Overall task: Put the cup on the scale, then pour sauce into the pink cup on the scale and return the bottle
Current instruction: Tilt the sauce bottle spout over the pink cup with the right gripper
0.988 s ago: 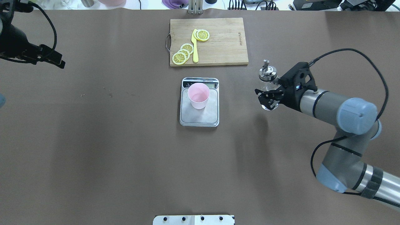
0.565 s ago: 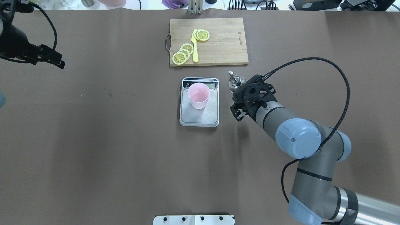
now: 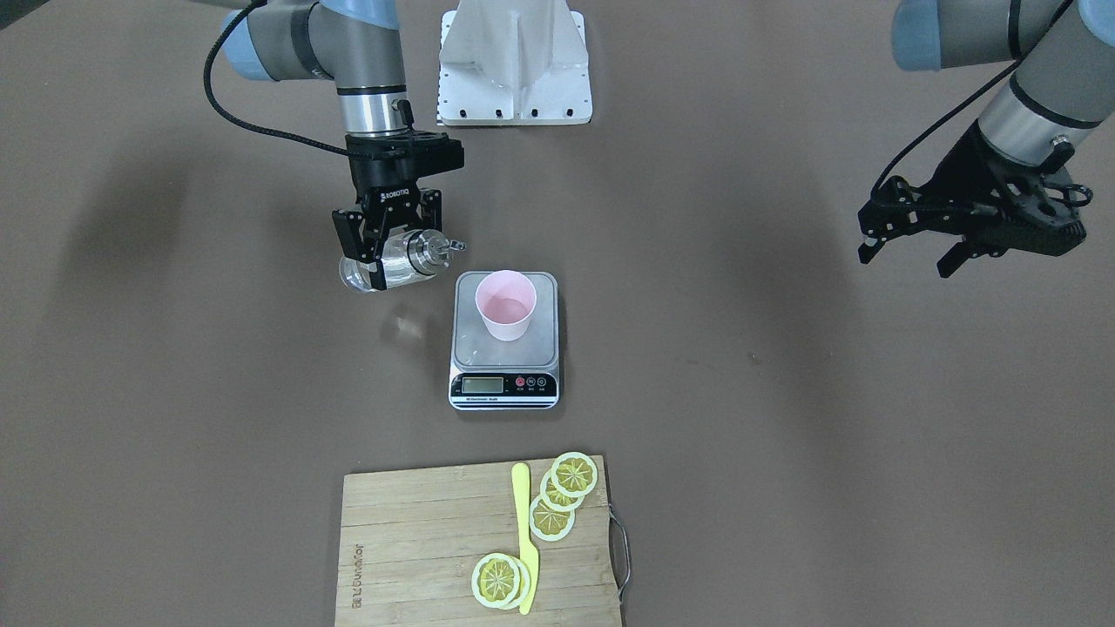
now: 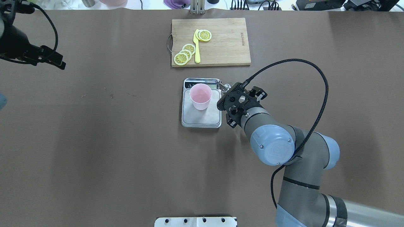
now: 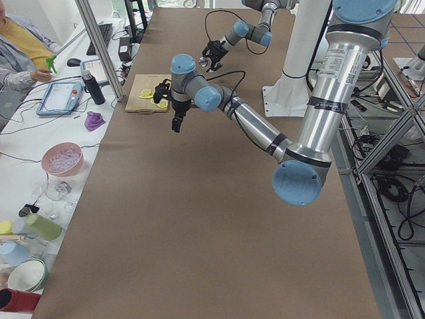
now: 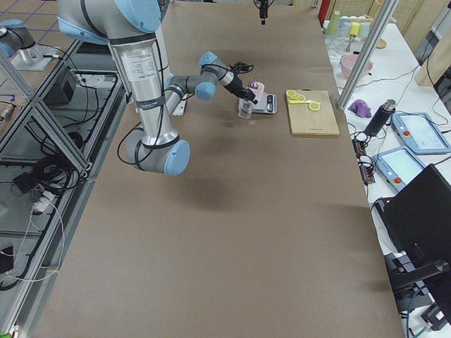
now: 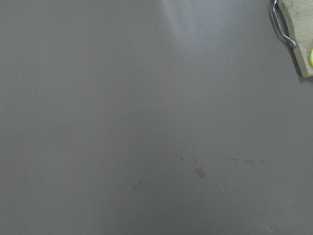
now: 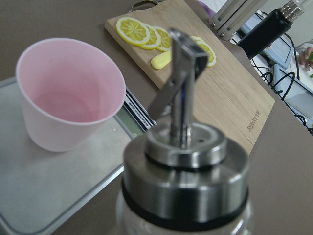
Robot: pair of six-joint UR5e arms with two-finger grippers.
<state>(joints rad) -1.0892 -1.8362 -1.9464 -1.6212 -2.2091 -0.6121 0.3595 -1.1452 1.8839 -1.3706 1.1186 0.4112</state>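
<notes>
We are watching the right claw (image 3: 383, 254) gripping a small clear glass bottle (image 3: 403, 266) with a shiny metal pourer cap; its two black fingers are closing across the glass body. The claw is holding the bottle up off the brown worktop (image 3: 740, 418), tilted well over, just beside the scale on the robot's right. The metal spout (image 8: 180, 73) is pointing toward the cup and reaching near the scale's edge, short of the cup's rim. We cannot tell the sauce apart from the glass.

The small pale pink plastic cup (image 3: 505, 306) is standing upright on the brushed steel platform of the flat rectangular kitchen scale (image 3: 471, 345), near the middle. We cannot tell whether any liquid is lying inside it.

The left claw (image 3: 906, 257) is hanging well apart, over bare worktop on the robot's left, its fingers spread wide and gripping nothing.

Beyond the scale's display end, a wooden cutting board (image 3: 418, 540) is carrying yellow lemon slices (image 3: 575, 473) and a yellow plastic knife (image 3: 523, 522).
</notes>
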